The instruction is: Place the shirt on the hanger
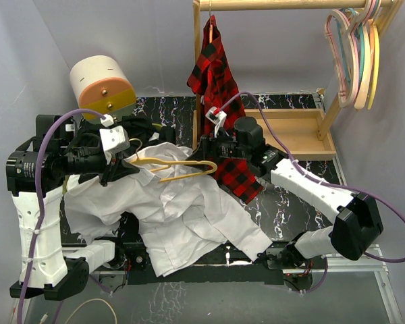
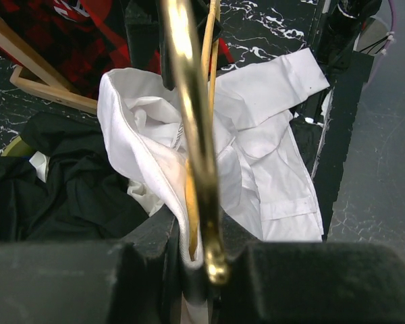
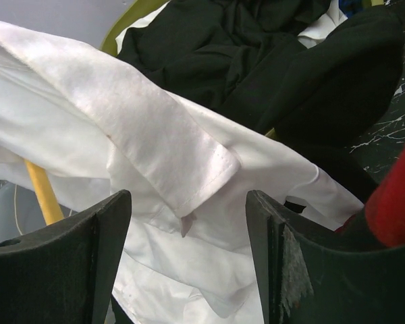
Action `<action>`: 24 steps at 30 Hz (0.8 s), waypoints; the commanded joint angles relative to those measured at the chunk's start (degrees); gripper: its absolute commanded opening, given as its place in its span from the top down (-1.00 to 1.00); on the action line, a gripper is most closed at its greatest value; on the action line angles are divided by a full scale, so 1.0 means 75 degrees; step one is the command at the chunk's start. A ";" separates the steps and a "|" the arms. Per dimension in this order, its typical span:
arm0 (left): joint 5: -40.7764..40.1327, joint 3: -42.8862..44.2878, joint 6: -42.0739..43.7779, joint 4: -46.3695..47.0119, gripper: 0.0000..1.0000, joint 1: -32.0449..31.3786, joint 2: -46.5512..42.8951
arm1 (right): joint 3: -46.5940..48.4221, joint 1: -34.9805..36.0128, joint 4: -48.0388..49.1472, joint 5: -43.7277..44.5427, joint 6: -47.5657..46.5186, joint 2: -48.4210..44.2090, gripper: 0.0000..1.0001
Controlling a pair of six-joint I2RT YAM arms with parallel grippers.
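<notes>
Top external shows my left pincer (image 1: 125,160) clamped on the hanger (image 1: 182,170), whose long axis runs across the table toward my right pincer (image 1: 206,150). That pincer gapes empty, with the shirt (image 1: 182,216) edge straight ahead of its jaws, so it is nearer.

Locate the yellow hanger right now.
Top view, centre-left: the hanger sits over the top of the white shirt. Its neck is clamped in the jaws of the left gripper, and one tip is near the right gripper.
</notes>
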 commanded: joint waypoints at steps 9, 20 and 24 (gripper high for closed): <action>0.0354 0.0218 0.0119 0.0410 1.00 0.0033 -0.0205 | 0.0018 0.0501 0.0943 0.0591 0.0148 0.0056 -0.07; -0.0419 0.0054 0.0404 0.0387 1.00 0.0036 -0.0533 | -0.0515 0.0538 0.0716 0.1024 0.0193 -0.0148 0.84; -0.1643 0.0119 0.0942 0.0372 1.00 0.0037 -0.0636 | -0.0523 0.0470 -0.0444 0.1920 -0.0053 -0.0389 0.84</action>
